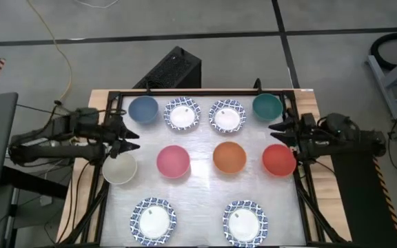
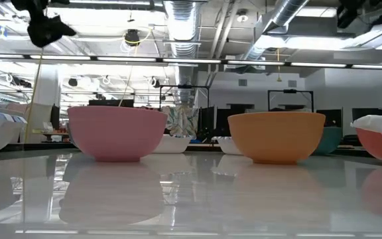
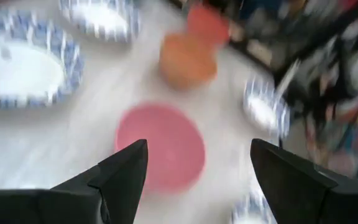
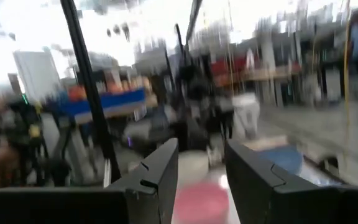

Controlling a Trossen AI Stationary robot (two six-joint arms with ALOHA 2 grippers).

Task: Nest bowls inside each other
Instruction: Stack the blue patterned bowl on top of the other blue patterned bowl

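Several small bowls stand upright on their bases on the white table top. The far row has a blue bowl (image 1: 143,109), two white bowls with blue-patterned rims (image 1: 182,114) (image 1: 227,116) and a teal bowl (image 1: 267,106). The middle row has a cream bowl (image 1: 120,168), a pink bowl (image 1: 173,161), an orange bowl (image 1: 229,157) and a red bowl (image 1: 279,160). Two more patterned bowls (image 1: 153,220) (image 1: 245,222) stand near the front. My left gripper (image 1: 134,138) hangs open above the table's left edge, near the cream bowl. My right gripper (image 1: 273,132) hangs open at the right edge, above the red bowl.
A black frame (image 1: 205,91) runs around the table top, with cables along both sides. A black box (image 1: 174,69) stands on the floor behind the far edge. Bare table shows between the rows and in front of the pink bowl (image 2: 117,131) and orange bowl (image 2: 277,135).
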